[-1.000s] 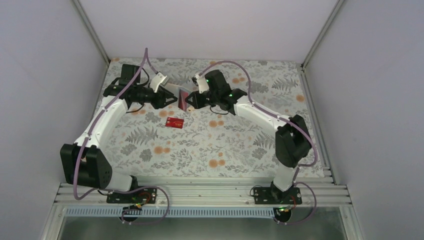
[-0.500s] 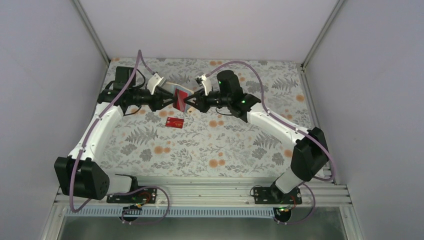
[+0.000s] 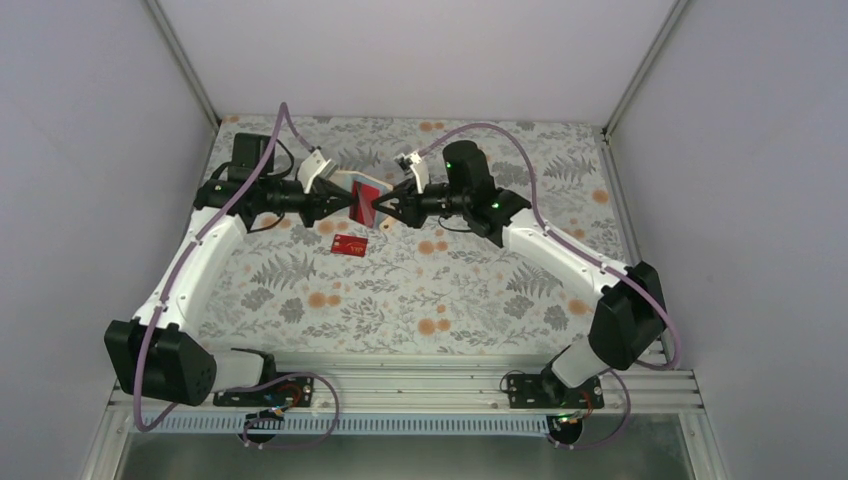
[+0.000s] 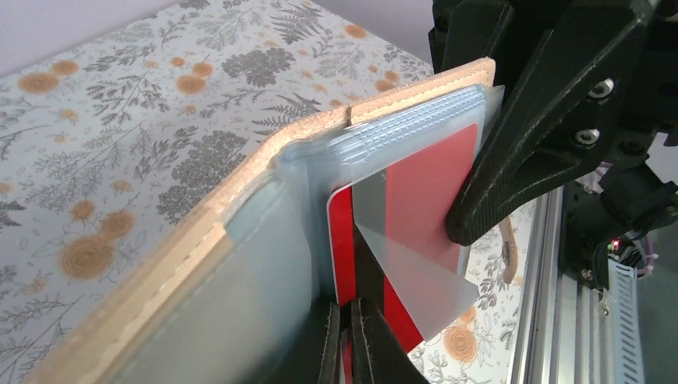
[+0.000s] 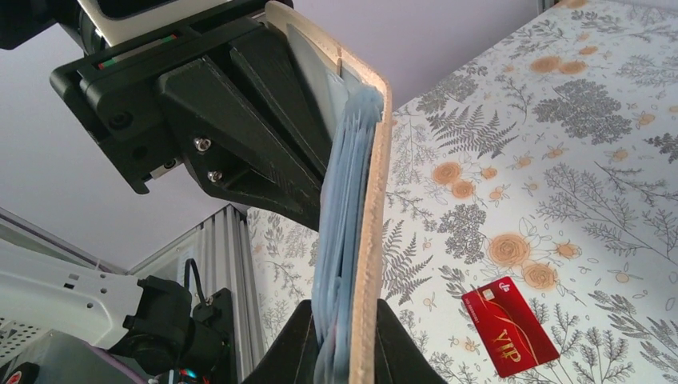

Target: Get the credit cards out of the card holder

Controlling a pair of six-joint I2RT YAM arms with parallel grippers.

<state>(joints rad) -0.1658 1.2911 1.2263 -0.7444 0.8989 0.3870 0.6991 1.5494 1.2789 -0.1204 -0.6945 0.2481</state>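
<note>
Floral cloth (image 3: 440, 290) covers the table inside a pale-walled enclosure. Both arms reach to the far half and meet tip to tip above the cloth.

Location of the holder (image 4: 240, 296): off the table, in the air between the two grippers. It is open and stands on edge, tan outside, pale blue-grey inside. Clear sleeves (image 4: 416, 120) fan out from its fold.

State of the right gripper (image 5: 344, 336): clenched on the holder's lower edge, with one finger on the tan panel and the other against the blue-grey sleeves. In the left wrist view, one of its black fingers (image 4: 520, 152) lies along the outer edge of the sleeve panel, touching it just beside the red card (image 4: 424, 192).

State of the left gripper (image 4: 349, 320): closed, its two tips pinching the near edge of the red card. That card sits in a clear sleeve, and a bent clear flap (image 4: 408, 264) lies across its face. How far it stands out of the sleeve cannot be told.

Location of the loose card (image 5: 509, 326): flat on the cloth, face up, red with gold "VIP" lettering. It lies nearer the arm bases than the holder, apart from both grippers and from the holder.
</note>
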